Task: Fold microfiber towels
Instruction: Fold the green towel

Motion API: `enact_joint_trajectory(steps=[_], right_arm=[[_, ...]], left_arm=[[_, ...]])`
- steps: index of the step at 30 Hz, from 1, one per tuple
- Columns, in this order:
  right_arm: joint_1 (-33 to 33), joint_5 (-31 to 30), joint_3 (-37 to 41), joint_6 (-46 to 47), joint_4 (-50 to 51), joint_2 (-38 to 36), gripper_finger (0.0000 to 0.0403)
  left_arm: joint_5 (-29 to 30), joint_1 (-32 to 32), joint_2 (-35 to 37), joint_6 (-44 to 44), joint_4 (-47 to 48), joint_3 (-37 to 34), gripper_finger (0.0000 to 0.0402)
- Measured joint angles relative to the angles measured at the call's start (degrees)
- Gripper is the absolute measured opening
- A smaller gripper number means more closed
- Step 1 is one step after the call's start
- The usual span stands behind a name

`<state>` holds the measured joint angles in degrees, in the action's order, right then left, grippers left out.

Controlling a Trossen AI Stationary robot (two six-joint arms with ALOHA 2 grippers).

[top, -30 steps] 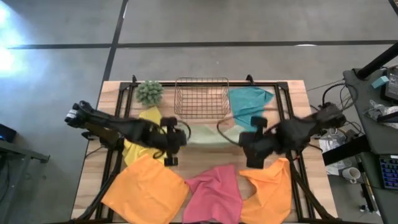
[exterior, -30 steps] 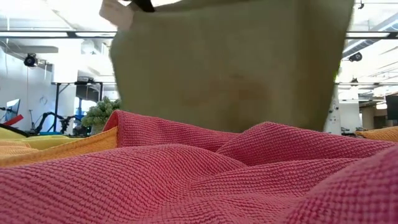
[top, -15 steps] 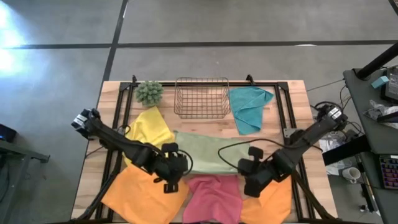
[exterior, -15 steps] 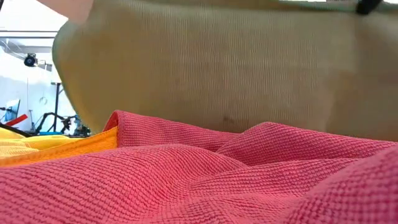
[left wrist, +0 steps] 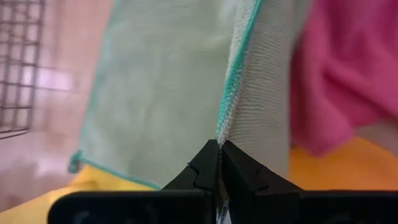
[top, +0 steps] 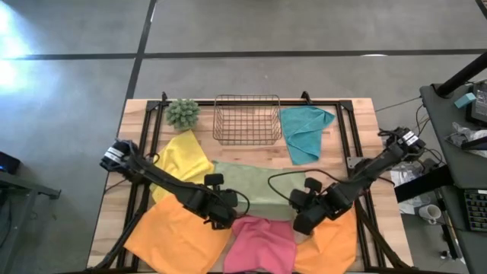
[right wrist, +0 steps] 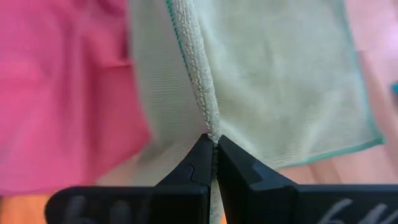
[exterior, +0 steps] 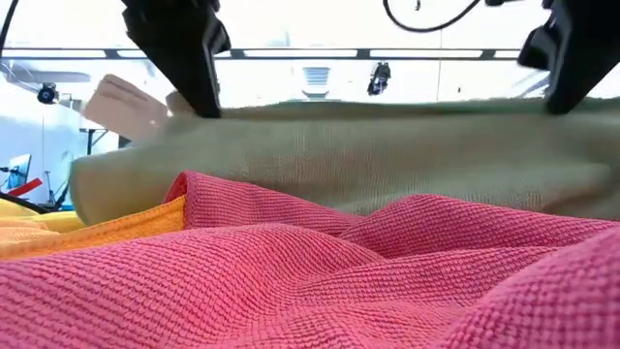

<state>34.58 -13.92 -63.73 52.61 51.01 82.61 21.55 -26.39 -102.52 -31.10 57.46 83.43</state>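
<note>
Sage green towel (top: pixel 251 186) near edge pinched – left pincer (top: pixel 225 216), right pincer (top: pixel 303 215)

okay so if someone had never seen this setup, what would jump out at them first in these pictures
Probably the sage green towel at the table's middle, pinched at its near edge by both arms: the left tool and right tool are each shut on it. Around it lie bright cloths: a pink towel in front, orange towels at either front corner.

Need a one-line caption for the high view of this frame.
Left gripper and right gripper, both shut on the sage green towel, hold its near edge by the pink towel.
</note>
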Motion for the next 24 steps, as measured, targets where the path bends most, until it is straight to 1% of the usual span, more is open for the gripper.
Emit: enact_joint_trajectory(steps=[3,5,10,13,17,19,24], right_arm=[[-2.1,-2.5,1.7,-1.9,-0.3,0.0,0.0008],[-4.1,-3.2,2.4,-4.6,-0.8,0.0,0.0008],[-9.6,-3.5,4.3,-12.2,-1.1,0.0,0.0008],[-12.8,-3.4,6.0,-15.0,-2.8,0.0,0.0008],[-16.1,-1.5,8.1,-19.0,-5.8,0.0,0.0008],[-17.3,-0.3,8.9,-19.8,-6.6,0.0,0.0008],[-18.5,0.0,9.9,-21.5,-6.8,0.0,0.0008]], left_arm=[[2.5,2.5,0.1,-0.2,2.2,0.0,0.0000],[3.0,4.3,0.3,-0.3,3.7,0.0,0.0000],[2.9,8.7,0.3,4.6,4.2,-0.2,0.0000],[2.6,11.1,0.1,6.2,4.1,-0.3,0.0000],[2.4,13.7,-0.2,9.1,2.5,-1.2,0.0000],[1.6,14.7,-0.3,10.3,1.5,-2.0,0.0000],[-2.6,16.7,-0.5,12.5,-3.8,-5.1,0.0000]])
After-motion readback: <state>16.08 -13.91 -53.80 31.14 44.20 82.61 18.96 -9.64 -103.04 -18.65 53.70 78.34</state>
